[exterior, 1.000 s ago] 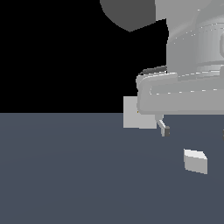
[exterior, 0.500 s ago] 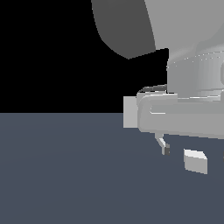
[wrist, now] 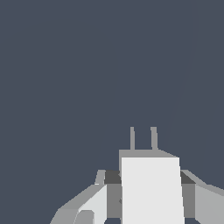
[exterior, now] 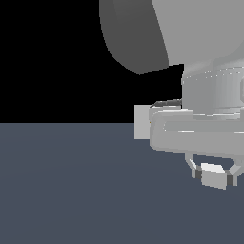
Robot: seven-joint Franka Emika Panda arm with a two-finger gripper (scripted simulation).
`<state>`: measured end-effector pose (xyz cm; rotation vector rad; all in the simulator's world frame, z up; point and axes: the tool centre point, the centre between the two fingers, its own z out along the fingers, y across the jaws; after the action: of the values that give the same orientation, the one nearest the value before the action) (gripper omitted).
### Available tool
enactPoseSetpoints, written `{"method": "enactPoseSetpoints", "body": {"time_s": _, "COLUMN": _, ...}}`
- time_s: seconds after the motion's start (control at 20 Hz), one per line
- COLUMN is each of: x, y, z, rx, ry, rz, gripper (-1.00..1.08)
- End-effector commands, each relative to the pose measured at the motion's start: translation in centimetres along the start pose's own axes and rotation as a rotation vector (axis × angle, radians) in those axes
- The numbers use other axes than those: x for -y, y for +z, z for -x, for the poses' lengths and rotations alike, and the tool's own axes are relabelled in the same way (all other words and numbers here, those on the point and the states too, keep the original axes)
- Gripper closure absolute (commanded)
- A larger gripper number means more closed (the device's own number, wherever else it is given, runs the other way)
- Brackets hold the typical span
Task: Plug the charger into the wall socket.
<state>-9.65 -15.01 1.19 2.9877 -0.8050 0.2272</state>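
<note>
Under me I see one plain floor [exterior: 71, 190], flat and of a dark slate blue-grey colour. In the exterior view it fills the lower half of the picture and it ends in a straight horizontal edge. Above this edge there is a black background [exterior: 47, 57], completely uniform, without any detail. In the wrist view the same dark blue-grey surface [wrist: 87, 65] takes almost the whole picture, smooth and without marks, lines or texture that I can distinguish. I see a small white block between my gripper fingers and no other loose item on this surface in either view, as far as the frames allow me to tell.
</note>
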Motion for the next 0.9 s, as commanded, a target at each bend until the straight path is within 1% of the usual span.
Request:
{"method": "enactPoseSetpoints", "body": {"time_s": 0.0, "x": 0.0, "y": 0.0, "z": 0.0, "rx": 0.000, "ry": 0.000, "rz": 0.000, "gripper": 1.08}}
{"method": "enactPoseSetpoints", "body": {"time_s": 0.45, "x": 0.4, "y": -0.3, "z": -0.2, "rx": -0.001, "ry": -0.012, "rz": -0.002, "gripper": 1.08}}
{"method": "enactPoseSetpoints", "body": {"time_s": 0.65, "x": 1.6, "y": -1.4, "z": -0.8, "rx": -0.001, "ry": -0.048, "rz": -0.006, "gripper": 1.08}}
{"method": "enactPoseSetpoints", "body": {"time_s": 0.85, "x": 3.7, "y": -3.1, "z": -1.7, "rx": -0.001, "ry": -0.109, "rz": -0.014, "gripper": 1.08}}
